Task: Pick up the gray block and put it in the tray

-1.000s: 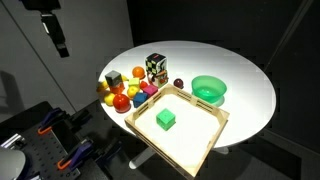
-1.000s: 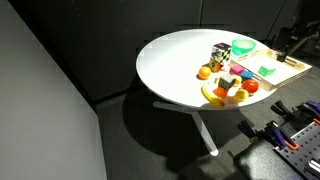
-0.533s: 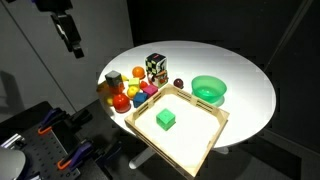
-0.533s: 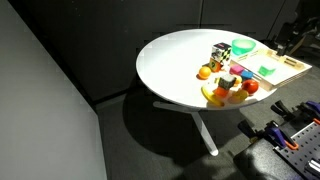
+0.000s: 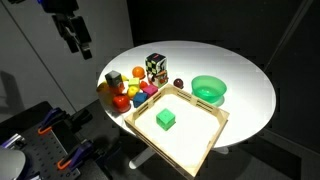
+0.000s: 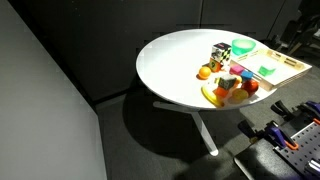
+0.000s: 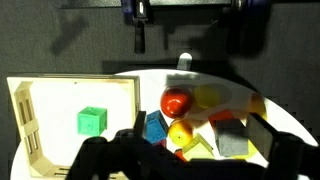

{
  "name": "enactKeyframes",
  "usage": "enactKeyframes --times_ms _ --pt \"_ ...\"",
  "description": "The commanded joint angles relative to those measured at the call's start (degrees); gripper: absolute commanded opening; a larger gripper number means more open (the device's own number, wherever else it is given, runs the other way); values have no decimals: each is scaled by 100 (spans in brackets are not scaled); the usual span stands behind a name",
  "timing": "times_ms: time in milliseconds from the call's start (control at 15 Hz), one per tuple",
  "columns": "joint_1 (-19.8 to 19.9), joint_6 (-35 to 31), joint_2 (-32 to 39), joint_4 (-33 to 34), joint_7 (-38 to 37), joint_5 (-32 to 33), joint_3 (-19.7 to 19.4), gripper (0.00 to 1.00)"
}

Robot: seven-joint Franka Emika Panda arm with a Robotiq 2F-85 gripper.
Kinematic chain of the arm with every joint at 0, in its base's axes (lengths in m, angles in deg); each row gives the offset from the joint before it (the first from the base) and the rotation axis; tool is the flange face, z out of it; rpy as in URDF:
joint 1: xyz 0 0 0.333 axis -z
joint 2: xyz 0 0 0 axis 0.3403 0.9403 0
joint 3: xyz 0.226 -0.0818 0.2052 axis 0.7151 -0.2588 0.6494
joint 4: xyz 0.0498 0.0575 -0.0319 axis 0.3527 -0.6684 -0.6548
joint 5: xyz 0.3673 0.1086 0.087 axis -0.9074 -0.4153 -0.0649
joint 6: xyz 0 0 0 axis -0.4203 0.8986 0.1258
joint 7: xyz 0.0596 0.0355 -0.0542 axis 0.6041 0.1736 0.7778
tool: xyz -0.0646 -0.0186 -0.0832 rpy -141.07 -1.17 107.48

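Hanging in the upper left of an exterior view, the black two-finger gripper [image 5: 80, 42] is spread wide and empty. The small matte gray block [image 5: 113, 78] sits lower right of it, well apart, across the toy pile from the large light-wood tray [image 5: 190, 135].

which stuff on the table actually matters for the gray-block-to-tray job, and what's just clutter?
Job:
- gray block, at the edge of the toy pile
- tray
- gripper, open, up above the table

Clutter:
- green cube, inside the tray
- green bowl
- patterned cube
- toy fruit pile
- small dark ball
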Motion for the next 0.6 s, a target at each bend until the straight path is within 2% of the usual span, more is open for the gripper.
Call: enactKeyframes --times_ms 0,533 --pt "69 -181 72 32 51 256 -81 100" --pt "-101 -307 338 21 832 -56 -570 100"
